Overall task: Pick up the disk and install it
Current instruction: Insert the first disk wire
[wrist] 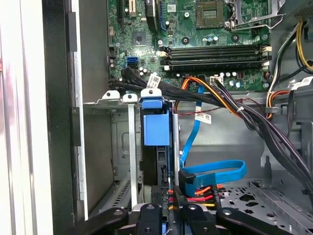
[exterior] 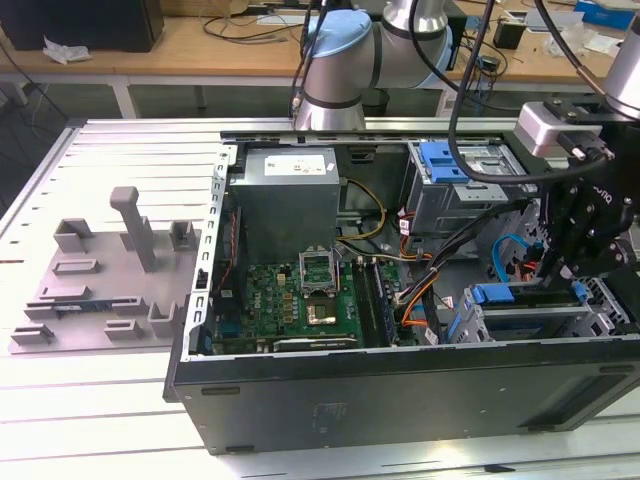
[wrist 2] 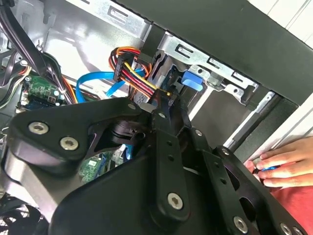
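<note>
The pincer (exterior: 560, 262) hangs inside the open computer case (exterior: 400, 395), at the 3 o'clock end of the exterior view. Its black linkage shows in both wrist views, and the fingertips are nearly pressed together.

The disk (wrist: 155, 147) stands on edge in the drive bay (wrist: 105, 147), seated between the bay's metal rails. Only its blue carrier tab and a dark strip of its side are visible; the label is hidden. In the exterior view the blue tab (exterior: 492, 294) lies just beside the pincer.

One motherboard (exterior: 290, 305) occupies the case floor. One grey power supply box (exterior: 290, 195) sits at its 12 o'clock. A bundle of cables (wrist: 230, 105) crosses above the bay. One hand (wrist 2: 286, 166) is beyond the case edge. One grey fixture plate (exterior: 105, 275) lies on the bench (exterior: 80, 420), right beside the case.
</note>
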Tool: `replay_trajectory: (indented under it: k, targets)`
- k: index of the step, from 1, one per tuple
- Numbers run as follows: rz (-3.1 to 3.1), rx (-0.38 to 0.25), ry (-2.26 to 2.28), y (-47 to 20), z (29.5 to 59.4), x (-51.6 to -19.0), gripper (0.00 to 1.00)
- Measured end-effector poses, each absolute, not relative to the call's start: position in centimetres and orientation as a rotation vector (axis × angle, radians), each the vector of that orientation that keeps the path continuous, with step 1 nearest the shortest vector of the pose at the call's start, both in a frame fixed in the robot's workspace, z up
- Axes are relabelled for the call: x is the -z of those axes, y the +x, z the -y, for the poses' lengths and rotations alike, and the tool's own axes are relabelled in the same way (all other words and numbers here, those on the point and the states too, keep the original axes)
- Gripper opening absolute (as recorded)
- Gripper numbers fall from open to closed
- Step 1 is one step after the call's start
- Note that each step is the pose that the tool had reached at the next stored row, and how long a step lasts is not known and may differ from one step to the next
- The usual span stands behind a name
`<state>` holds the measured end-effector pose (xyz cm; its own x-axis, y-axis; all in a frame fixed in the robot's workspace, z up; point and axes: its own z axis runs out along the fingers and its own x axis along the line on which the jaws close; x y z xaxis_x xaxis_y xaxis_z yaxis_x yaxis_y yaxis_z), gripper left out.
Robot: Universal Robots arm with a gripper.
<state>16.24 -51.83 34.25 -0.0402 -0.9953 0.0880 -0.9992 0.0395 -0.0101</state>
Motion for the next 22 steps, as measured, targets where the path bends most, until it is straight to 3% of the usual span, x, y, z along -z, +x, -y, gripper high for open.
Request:
replay_trajectory:
  k: [15,22]
  targets:
    - [2.222,-0.108,2.135,16.4,51.7,-37.5,0.24]
    - [2.177,-0.191,2.094,16.5,50.0,-37.5,0.24]
